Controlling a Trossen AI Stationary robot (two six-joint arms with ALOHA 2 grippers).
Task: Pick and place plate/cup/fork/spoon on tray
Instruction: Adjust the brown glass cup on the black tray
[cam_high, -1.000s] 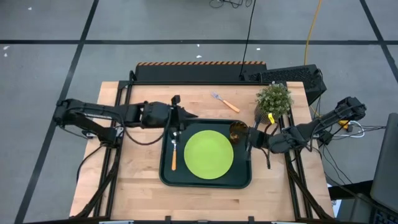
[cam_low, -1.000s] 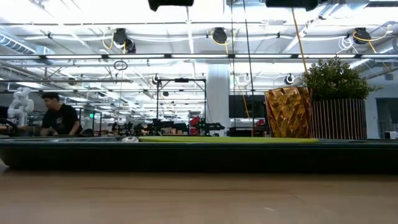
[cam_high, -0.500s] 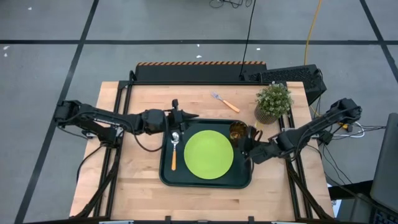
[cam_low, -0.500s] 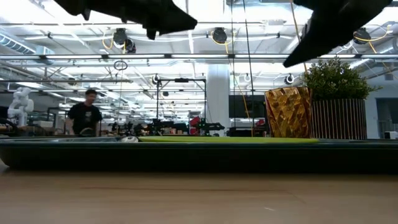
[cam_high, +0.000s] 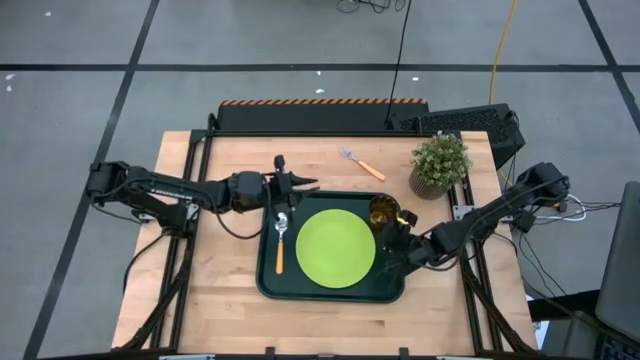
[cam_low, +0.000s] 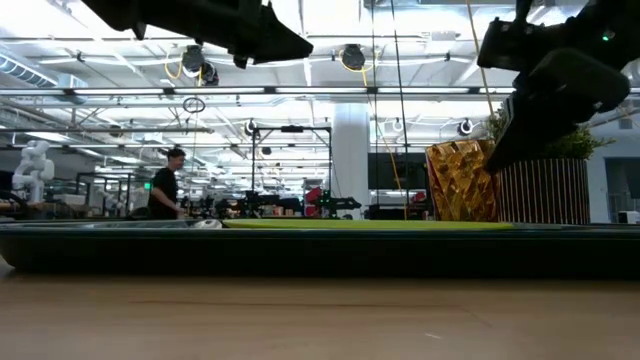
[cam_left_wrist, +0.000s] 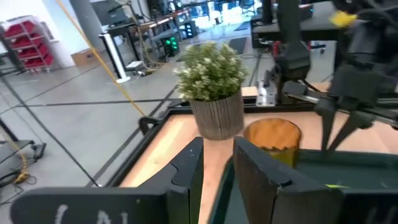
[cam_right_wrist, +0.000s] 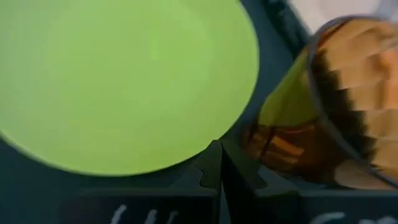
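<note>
From above, the dark tray (cam_high: 331, 290) lies on the wooden bench (cam_high: 225, 300), toward its front middle. The lime-green plate (cam_high: 335, 248) sits flat in the tray, filling most of its centre. The orange-handled spoon (cam_high: 280, 240) lies in the tray just beside the plate, on the left arm's side, bowl toward the far edge. The amber cup (cam_high: 382, 211) stands in the tray's far corner on the right arm's side, near the plate's rim. The fork (cam_high: 361, 164) lies on bare bench beyond the tray, well apart from it. A potted plant (cam_high: 439, 163) stands near the bench's far right corner. The left tool (cam_high: 300, 182) hovers by the tray's far left corner, above the spoon's bowl end. The right tool (cam_high: 392, 243) hangs over the tray's right edge, just beside the cup.

At bench height, the tray's rim (cam_low: 300, 250) spans the picture, with the plate (cam_low: 370, 225) as a thin green line above it. The cup (cam_low: 462, 180) rises in front of the plant's ribbed pot (cam_low: 545, 190). Both arms enter from above. A person (cam_low: 165, 190) shows far back in the room.

From the left wrist, the left tool (cam_left_wrist: 217, 163) has its fingers slightly parted and holds nothing; beyond it stand the plant (cam_left_wrist: 211, 87) and the cup (cam_left_wrist: 272, 138).

From the right wrist, the right tool (cam_right_wrist: 214, 167) has its fingers closed together, empty, over the tray between the plate (cam_right_wrist: 124, 81) and the cup (cam_right_wrist: 323, 106).
</note>
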